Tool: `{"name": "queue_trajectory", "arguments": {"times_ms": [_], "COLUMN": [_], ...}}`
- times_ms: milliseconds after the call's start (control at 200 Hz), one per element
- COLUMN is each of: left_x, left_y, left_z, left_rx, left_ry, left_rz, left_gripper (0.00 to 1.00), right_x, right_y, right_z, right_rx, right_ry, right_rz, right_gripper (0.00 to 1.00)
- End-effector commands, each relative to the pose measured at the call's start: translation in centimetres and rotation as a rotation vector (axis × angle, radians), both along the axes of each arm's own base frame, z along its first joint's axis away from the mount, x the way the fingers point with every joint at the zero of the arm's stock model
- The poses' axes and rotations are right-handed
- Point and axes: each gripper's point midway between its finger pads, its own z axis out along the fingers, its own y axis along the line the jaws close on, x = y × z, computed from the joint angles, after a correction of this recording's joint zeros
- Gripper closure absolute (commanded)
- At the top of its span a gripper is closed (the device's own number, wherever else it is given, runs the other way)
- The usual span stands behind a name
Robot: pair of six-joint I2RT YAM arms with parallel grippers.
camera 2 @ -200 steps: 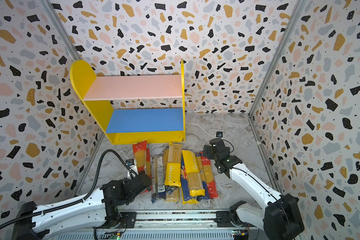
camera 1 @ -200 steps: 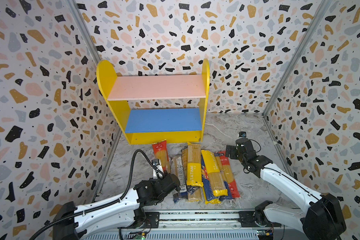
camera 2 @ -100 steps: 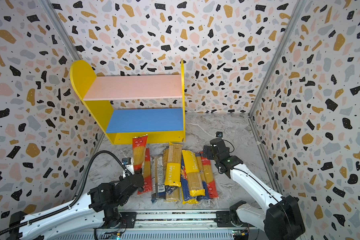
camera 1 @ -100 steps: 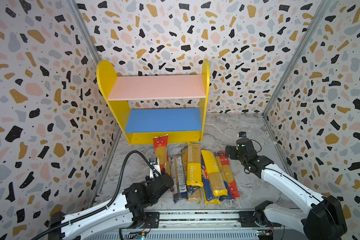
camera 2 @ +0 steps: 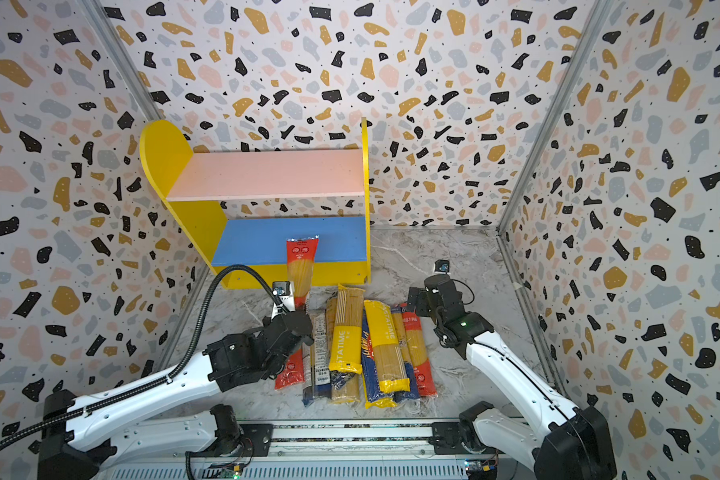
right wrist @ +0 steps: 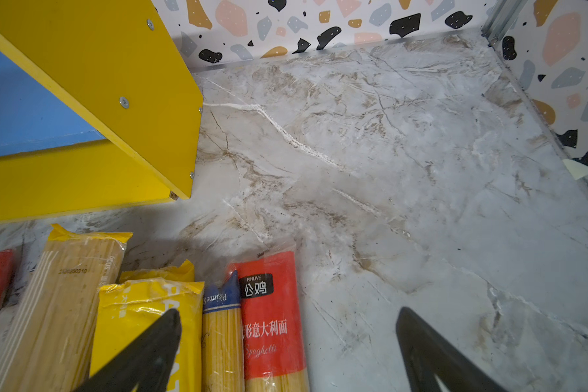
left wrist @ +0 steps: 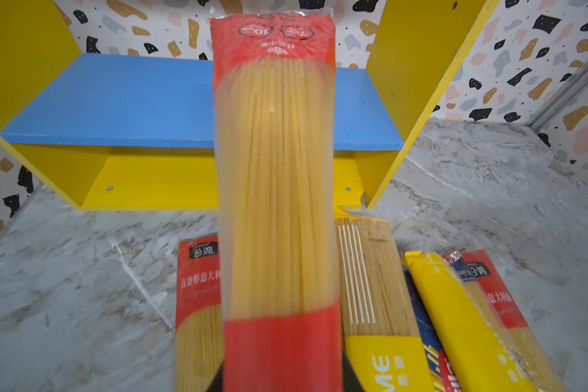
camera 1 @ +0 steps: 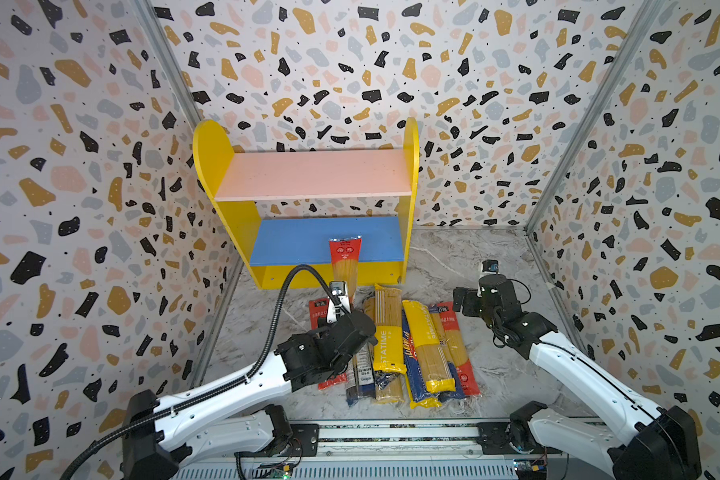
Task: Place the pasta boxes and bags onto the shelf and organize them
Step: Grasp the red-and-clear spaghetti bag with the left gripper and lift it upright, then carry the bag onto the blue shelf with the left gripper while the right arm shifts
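1. Since the earlier frame the left gripper point(camera 1: 341, 304) has lifted the red spaghetti pack point(camera 1: 345, 266) off the bench point(camera 1: 474, 257) and carried it toward the shelf point(camera 1: 225, 216). Its jaws are clamped on the pack's near end.
2. The pack's far end now reaches over the blue lower board point(camera 1: 292, 243); it is not yet released.
3. The right gripper point(right wrist: 287, 317) hovers with its jaws apart over the edge of the remaining packs point(camera 1: 416, 345).
4. Judgement: the first placement is under way, and no pack is shelved yet.

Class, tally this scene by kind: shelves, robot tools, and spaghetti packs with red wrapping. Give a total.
Shelf: 1
Tools: 2, the left tool and the right tool
Red-wrapped spaghetti packs in view: 3, the held red pack, the red pack on the pile's left, the red pack on the pile's right
Total: 6
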Motion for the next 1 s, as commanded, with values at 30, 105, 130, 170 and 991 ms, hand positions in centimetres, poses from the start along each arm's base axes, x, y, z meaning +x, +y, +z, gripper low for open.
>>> {"name": "queue_trajectory", "arguments": {"times_ms": [30,105,130,170,991], "left_x": [3.8,5.1,5.5,6.2,17.0], "left_y": [-0.2,-0.2,-0.3,-0.5,-8.4], "left_z": [5.3,5.4,5.4,5.5,6.3], "left_rx": [-0.155,-0.179,-0.179,-0.177,-0.157], "left_ry": [-0.159,-0.162,-0.162,-0.164,-0.172], "left_rz": [0.059,0.066,0.064,0.064,-0.002], "left_gripper": [0.84,0.84,0.84,0.84,0.85], "right_x": [-0.4,-0.5,-0.6,-0.7,-4.9], "right_y": [0.1,0.3,0.3,0.4,8.3], "right_z": [1.7,1.9,2.0,2.1,8.2], "right_rx": [0.039,0.05,0.053,0.055,0.183], "right_ry": [-0.021,-0.025,-0.026,-0.03,-0.198], "right_rz": [0.006,0.016,0.02,0.029,0.41], "right_gripper": [0.01,0.01,0.01,0.01,0.01]}}
